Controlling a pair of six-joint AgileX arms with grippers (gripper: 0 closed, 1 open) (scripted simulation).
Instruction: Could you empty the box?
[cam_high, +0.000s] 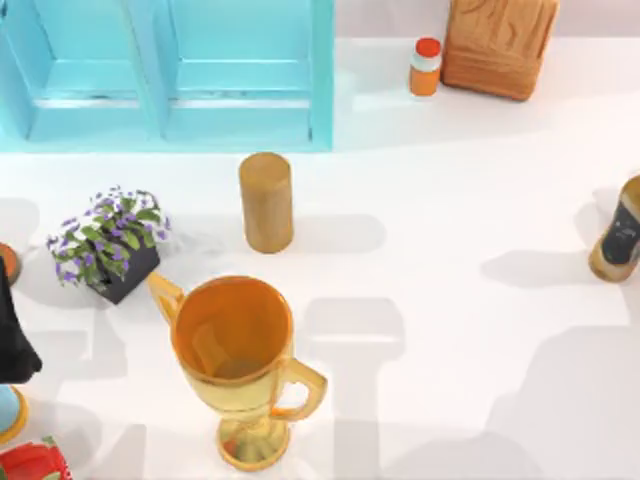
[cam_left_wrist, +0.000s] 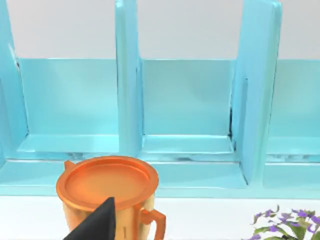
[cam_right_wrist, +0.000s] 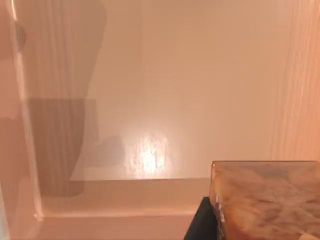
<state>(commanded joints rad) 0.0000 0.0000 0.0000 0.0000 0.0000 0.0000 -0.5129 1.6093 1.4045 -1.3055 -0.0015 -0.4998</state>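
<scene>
The wooden box, a chunky block with visible grain and rounded corners, is standing far behind and to the right of the glossy gold trophy cup, at the back of the white table. The cup, a single metallic piece with two curved handles, an orange interior and a round foot, is sitting near the front. One smooth, upright wooden cylinder is standing just behind the cup, and one dark square pot of small purple flowers is resting to the cup's left. Two bottles are showing: a small orange one with a red cap just beside the box, and a tan one with a dark label well to the cup's right at the table's edge. A shiny turquoise shelf unit with upright dividers is filling the back left. The left gripper is hovering left of the cup as a black wedge; whether it is apart or together cannot be told. The right gripper is appearing as a dark sliver against a grained wooden block, its state likewise unclear.
</scene>
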